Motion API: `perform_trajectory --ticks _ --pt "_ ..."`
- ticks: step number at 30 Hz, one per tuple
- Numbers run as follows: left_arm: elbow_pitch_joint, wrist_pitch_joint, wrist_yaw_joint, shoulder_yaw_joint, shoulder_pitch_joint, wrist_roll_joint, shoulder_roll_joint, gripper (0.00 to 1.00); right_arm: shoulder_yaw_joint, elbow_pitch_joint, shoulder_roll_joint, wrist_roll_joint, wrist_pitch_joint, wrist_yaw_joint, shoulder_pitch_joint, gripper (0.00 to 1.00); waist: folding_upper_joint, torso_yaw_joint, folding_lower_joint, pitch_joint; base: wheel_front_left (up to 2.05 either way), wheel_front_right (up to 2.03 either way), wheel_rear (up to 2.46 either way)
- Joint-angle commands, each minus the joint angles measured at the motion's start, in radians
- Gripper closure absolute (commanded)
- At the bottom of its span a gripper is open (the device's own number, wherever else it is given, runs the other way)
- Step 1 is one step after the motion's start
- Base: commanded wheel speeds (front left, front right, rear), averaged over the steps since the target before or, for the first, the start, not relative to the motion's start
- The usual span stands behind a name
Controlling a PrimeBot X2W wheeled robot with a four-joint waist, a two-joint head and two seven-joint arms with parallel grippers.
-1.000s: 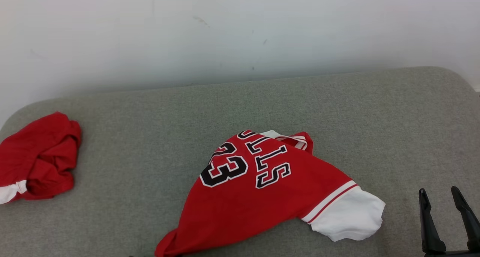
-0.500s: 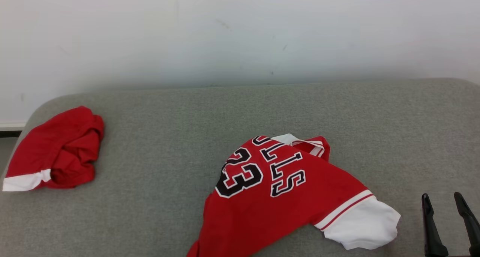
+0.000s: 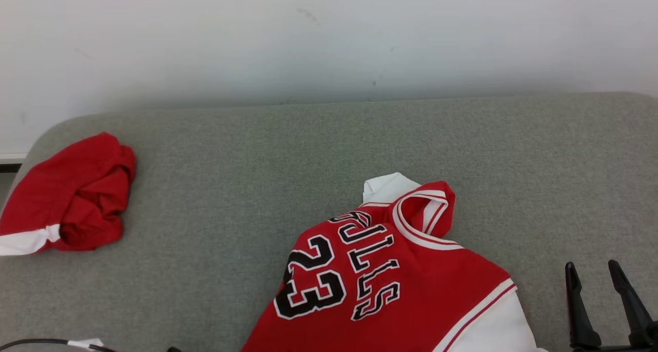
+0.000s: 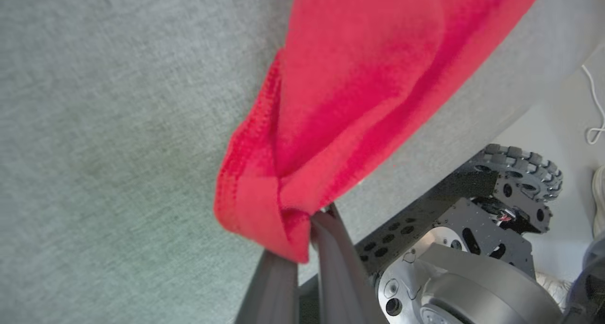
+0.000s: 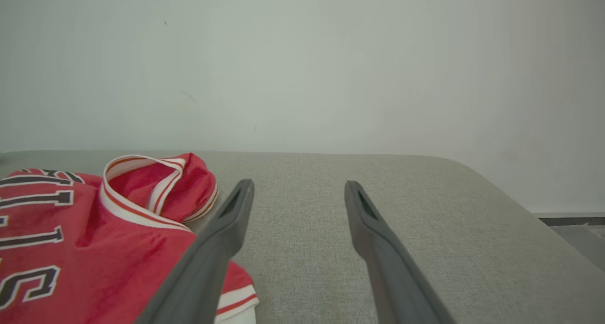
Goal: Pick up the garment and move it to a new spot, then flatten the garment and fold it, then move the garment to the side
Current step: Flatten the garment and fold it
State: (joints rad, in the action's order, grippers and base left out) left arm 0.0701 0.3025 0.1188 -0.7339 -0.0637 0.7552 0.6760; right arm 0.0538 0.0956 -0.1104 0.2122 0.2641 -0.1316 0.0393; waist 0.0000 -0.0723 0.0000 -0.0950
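Jersey (image 3: pixel 390 290) shifted (wrist view: left gripper (image 4: pixel 303 235) pinches hem (image 4: pixel 243 191)).

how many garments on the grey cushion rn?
2. A crumpled red-and-white garment at the left edge of the grey fabric cushion; a red-and-white jersey numbered 23 near-centre, cut off below. None looks hidden.

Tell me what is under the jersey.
The jersey lies on the grey cushion; white cloth pokes out from beneath its collar. The left pincer is shut on its red hem. Whatever else lies beneath the fabric is covered.
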Motion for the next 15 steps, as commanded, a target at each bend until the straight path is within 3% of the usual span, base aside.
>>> perform_trajectory --ticks 1,2,3,4,15 --pt "0.020 0.005 0.000 -0.007 -0.005 -0.009 -0.002 1.00 0.000 0.004 0.000 -0.008 0.000 0.002 -0.012 0.00 0.0000 -0.008 0.0000 -0.005 0.00 0.00 0.00" --pt "0.040 -0.007 -0.008 -0.006 -0.012 -0.019 -0.014 0.83 0.002 0.008 0.001 -0.008 0.000 0.002 -0.013 0.00 0.0000 -0.013 0.0000 -0.006 0.00 0.00 0.00" --pt "0.055 -0.016 -0.014 -0.004 -0.018 -0.023 -0.025 0.51 0.005 0.009 0.002 -0.007 0.000 0.002 -0.013 0.00 0.0000 -0.017 0.0000 -0.005 0.00 0.00 0.00" --pt "0.065 -0.022 -0.014 -0.004 -0.015 -0.016 -0.033 0.00 0.010 0.011 0.003 -0.006 0.000 0.002 -0.011 0.00 0.0000 -0.020 0.0000 -0.003 0.00 0.00 0.00" --pt "0.006 -0.004 -0.121 0.072 0.028 0.007 0.074 0.00 0.026 0.013 0.007 -0.012 0.000 0.002 0.000 0.00 0.0000 -0.008 0.0000 0.030 0.00 0.00 0.00"
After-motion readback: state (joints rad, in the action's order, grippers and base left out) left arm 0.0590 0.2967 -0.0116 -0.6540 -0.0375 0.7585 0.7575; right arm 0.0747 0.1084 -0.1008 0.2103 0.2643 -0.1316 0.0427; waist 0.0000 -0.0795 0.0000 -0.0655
